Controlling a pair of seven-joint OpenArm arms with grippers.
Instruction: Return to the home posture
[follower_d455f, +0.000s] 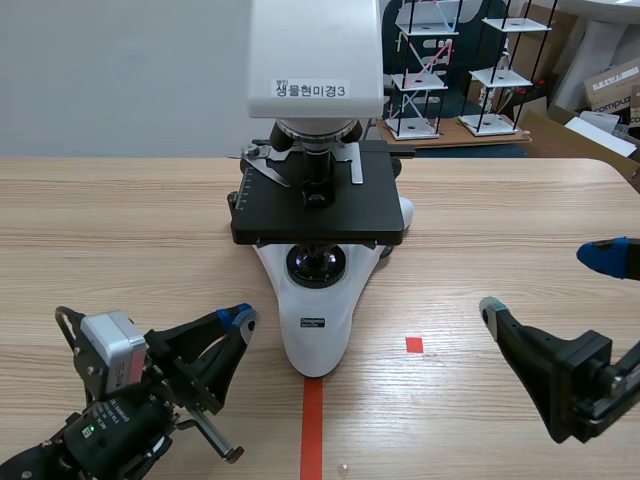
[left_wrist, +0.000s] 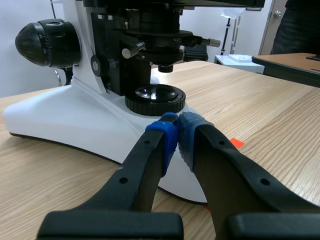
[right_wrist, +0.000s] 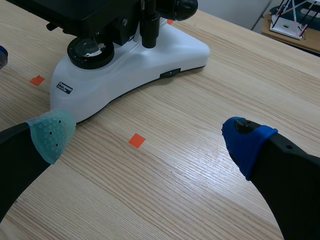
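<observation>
A pale wooden table (follower_d455f: 120, 220) runs away from the robot, with a white-and-black compound microscope (follower_d455f: 318, 330) at its centre. The microscope's black stage (follower_d455f: 318, 215) sits above the round illuminator lens (left_wrist: 155, 97) set in the base, and a Korean-script label (follower_d455f: 311, 90) is on the head.

The left arm lies low at the near left. The left gripper (left_wrist: 177, 132) has its blue pads pressed together on nothing and is close in front of the microscope's foot. In the scene view it is beside the foot and apart from it.

The right arm comes in low from the near right. The right gripper (right_wrist: 150, 137) is spread wide with nothing between its fingers, over bare table and well clear of the base.

An orange-red tape line (follower_d455f: 312, 425) runs from the foot toward the robot, and a small tape square (follower_d455f: 414, 344) lies to its right.

The task names no object to carry. What it concerns is the two arms themselves, both near the table's front edge on either side of the microscope. The instrument looks heavy and rigid, with a smooth enamelled base and fragile optics, and is likely to topple only under a hard knock. Any hold would best be on its solid arm or base, never on the stage, knobs or lenses. Here it probably needs only to be avoided.
</observation>
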